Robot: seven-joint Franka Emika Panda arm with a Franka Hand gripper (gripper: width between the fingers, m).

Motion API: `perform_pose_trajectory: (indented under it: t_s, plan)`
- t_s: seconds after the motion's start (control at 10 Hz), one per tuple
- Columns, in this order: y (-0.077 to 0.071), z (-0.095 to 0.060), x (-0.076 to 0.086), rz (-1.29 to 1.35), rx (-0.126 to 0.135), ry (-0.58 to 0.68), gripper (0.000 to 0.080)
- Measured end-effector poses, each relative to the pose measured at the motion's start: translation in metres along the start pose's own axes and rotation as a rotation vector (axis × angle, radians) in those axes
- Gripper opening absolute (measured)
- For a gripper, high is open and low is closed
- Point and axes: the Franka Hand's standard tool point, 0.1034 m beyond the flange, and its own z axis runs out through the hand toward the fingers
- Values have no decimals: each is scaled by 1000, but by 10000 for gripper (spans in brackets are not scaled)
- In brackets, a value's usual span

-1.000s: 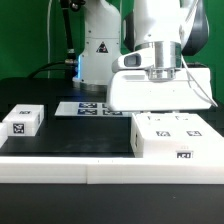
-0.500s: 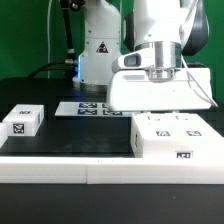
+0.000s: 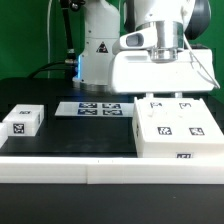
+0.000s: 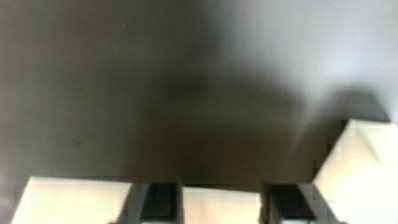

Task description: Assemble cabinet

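While the claw (image 4: 214,203) lifts its back edge, the cabinet (image 3: 178,131) tilts on the table (image 3: 70,135).

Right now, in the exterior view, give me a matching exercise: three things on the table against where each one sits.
Things:
1. cabinet
2. small white block
3. marker board

Places:
A. at the exterior view's left, behind the white rail
B. flat on the table at the back, in front of the robot's base
C. at the exterior view's right, under the arm's white head

Pairs: 1-C, 2-A, 3-B
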Motion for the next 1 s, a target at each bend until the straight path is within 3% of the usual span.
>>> perform_pose_trajectory:
  t_s: [0.2,0.7,1.0]
  plan:
    - [0,-15,10,-1,9,-4,209]
    - [0,-13,8,-1,8,-9,201]
    - [-4,-30,16,0,24,-31,194]
